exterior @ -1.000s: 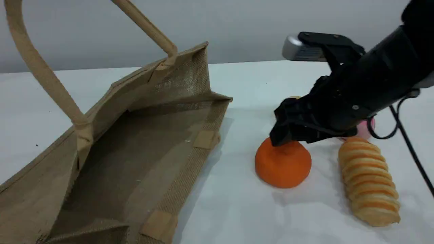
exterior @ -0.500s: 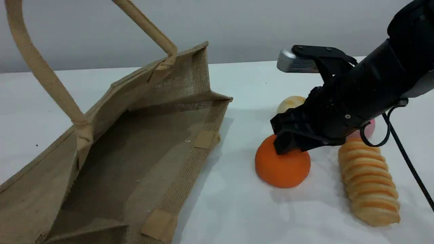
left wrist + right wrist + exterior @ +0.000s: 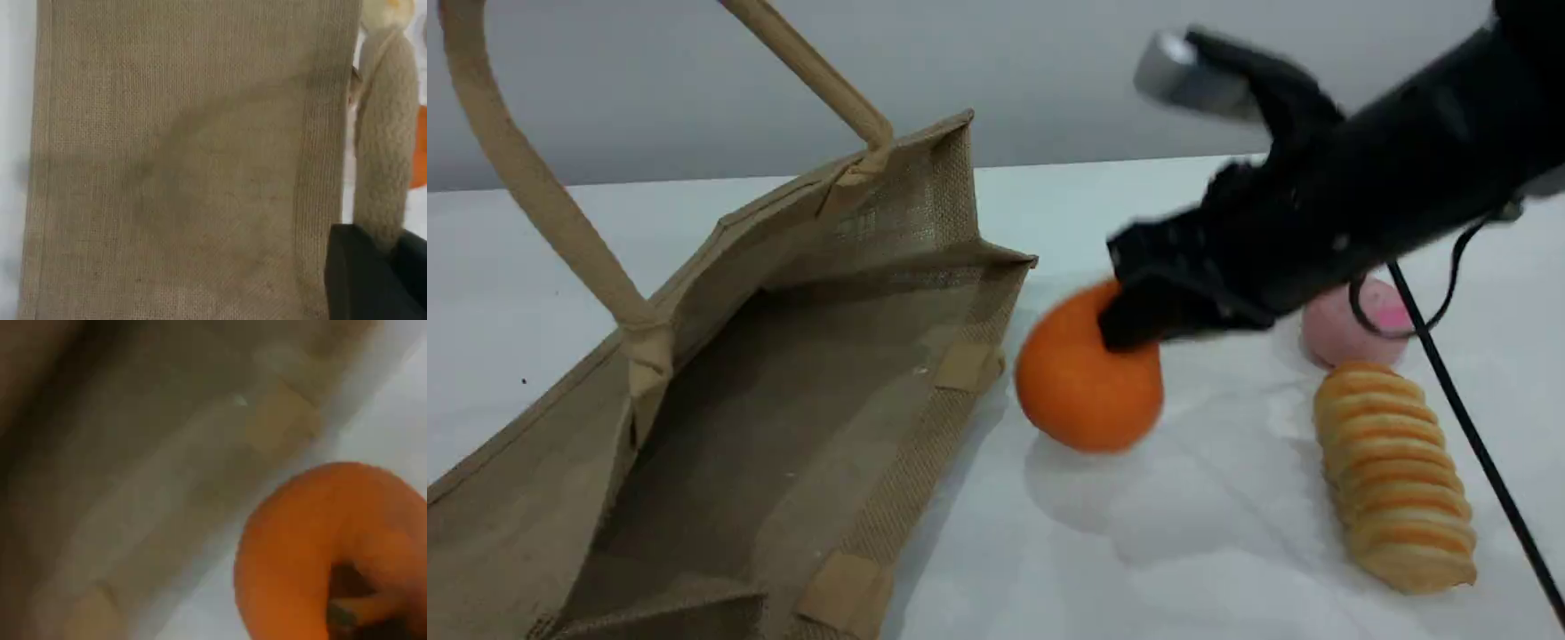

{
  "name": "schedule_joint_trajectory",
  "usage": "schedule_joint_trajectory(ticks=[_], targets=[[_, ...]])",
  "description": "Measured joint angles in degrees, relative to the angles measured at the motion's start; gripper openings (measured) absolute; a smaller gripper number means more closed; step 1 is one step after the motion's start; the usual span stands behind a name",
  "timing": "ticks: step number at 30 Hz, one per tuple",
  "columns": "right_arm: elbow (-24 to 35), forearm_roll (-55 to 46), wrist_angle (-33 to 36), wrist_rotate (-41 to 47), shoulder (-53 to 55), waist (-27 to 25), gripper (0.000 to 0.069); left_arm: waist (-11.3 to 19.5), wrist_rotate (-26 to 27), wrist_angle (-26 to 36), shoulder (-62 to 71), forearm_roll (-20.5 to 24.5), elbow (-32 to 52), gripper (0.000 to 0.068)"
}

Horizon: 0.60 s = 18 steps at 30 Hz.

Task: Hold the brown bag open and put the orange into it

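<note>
Orange, round fruit point(image 3: 1080, 391) hangs beside jute bag point(image 3: 800, 373).

We see the right arm point(image 3: 1405, 178) reaching in from the upper right, slanting down to the left, blurred. Its tool point(image 3: 1138, 316) is clamped onto the top of the orange point(image 3: 1085, 382), which hangs clear of the counter point(image 3: 1183, 533). A black cable point(image 3: 1458, 400) trails off the wrist. Only the left tool point(image 3: 377, 273) tip shows in its own wrist view, dark at the bottom right, pinched on the bag handle point(image 3: 383, 167).
</note>
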Motion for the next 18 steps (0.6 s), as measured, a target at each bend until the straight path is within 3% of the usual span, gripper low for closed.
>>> schedule_joint_trajectory(ticks=[5,9,18], targets=[[0.2,0.0,6.4,0.0,-7.3,0.2,0.003,0.0,0.3,0.4,0.0,-0.1,-0.6,0.0087],[0.2,0.5,12.2,0.0,-9.1,3.4,0.003,0.0,0.5,2.4,0.0,-2.5,-3.6,0.0087],[-2.4,0.6,8.1,0.0,-8.8,12.8,0.003,0.0,0.5,6.6,-1.5,-4.6,-6.2,0.0087]])
